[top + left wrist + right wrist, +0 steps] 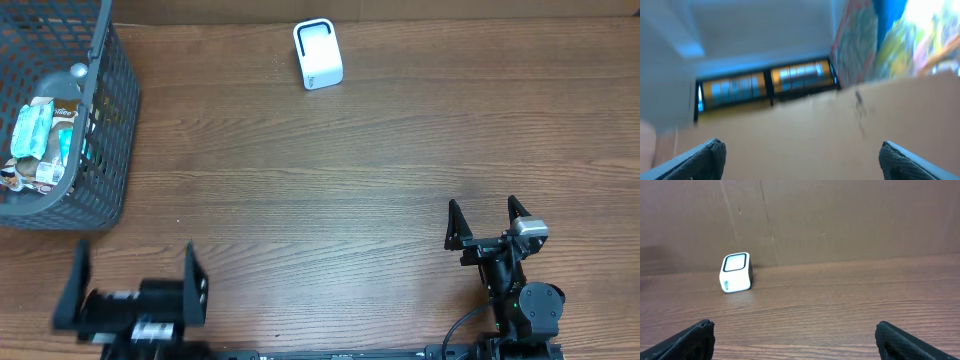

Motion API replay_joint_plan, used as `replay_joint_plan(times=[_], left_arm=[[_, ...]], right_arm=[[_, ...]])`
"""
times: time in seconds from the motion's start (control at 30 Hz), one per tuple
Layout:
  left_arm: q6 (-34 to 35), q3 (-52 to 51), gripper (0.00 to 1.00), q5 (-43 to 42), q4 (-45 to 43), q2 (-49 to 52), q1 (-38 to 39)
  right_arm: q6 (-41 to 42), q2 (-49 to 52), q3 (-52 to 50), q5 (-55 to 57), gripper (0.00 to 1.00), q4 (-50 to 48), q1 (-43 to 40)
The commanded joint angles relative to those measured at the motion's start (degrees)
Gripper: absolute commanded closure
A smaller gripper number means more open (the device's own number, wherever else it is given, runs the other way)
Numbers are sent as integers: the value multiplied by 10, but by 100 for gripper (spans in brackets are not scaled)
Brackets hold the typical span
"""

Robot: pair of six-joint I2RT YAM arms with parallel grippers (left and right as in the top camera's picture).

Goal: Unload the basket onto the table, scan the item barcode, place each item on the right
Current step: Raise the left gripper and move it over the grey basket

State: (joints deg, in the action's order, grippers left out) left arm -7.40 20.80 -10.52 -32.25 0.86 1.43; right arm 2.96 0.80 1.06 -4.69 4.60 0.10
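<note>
Nearest the lens, dark rubbery fingertips (697, 335) of the right gripper (483, 205), splayed to full width with nothing between them, well above the wood near the front edge. Same for the left gripper (136, 250) at the front left: jaws spread wide, nothing held (wrist view there smeared by blur, only a tan board (790, 140) and some bright print (880, 35) legible).

Up in the far left corner, a dark grey basket (118, 110): plastic lattice walls, rectangular, slightly flared toward the rim. Inside it, a loose heap of crinkly snack packets (35, 135), pale green and white wrappers among brown ones, lying flat and overlapping. Also a small pale round thing (78, 72) near the back rim, too small to identify. Well apart from both grippers.

At the far middle of the table (350, 150), a small white scanner (318, 55): boxy, rounded corners, smooth shell, dark-framed window on the face turned up and toward the front. Standing alone, well apart from the basket. Behind it in the right wrist view, a flat brown cardboard wall (850, 220) with an upright seam.

Tabletop: mid-brown wood grain, matte, streaks running side to side.
</note>
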Motion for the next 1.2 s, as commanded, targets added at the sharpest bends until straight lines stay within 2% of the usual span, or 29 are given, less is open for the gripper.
replay_joint_plan(times=[0.0, 0.17, 0.27, 0.47, 0.7, 0.87, 1.0, 1.17], left_arm=[[-21, 63, 0, -18, 0, -1, 1], [-21, 161, 0, -46, 37, 32, 1], [-21, 238, 0, -46, 101, 73, 1], [-23, 428, 0, -52, 308, 197, 1], [-61, 676, 0, -119, 554, 391, 1], [-90, 820, 0, -136, 695, 522, 1], [-114, 895, 0, -124, 785, 617, 1], [-119, 904, 0, -85, 814, 696, 1]], right_arm=[[0, -6, -6, -3, 0, -2, 3], [0, -6, -6, -3, 0, -2, 3], [0, -6, -6, -3, 0, -2, 3], [0, -6, -6, -3, 0, -2, 3], [0, -6, -6, -3, 0, -2, 3], [0, -6, -6, -3, 0, -2, 3], [0, -6, -6, -3, 0, -2, 3], [0, -6, -6, -3, 0, -2, 3]])
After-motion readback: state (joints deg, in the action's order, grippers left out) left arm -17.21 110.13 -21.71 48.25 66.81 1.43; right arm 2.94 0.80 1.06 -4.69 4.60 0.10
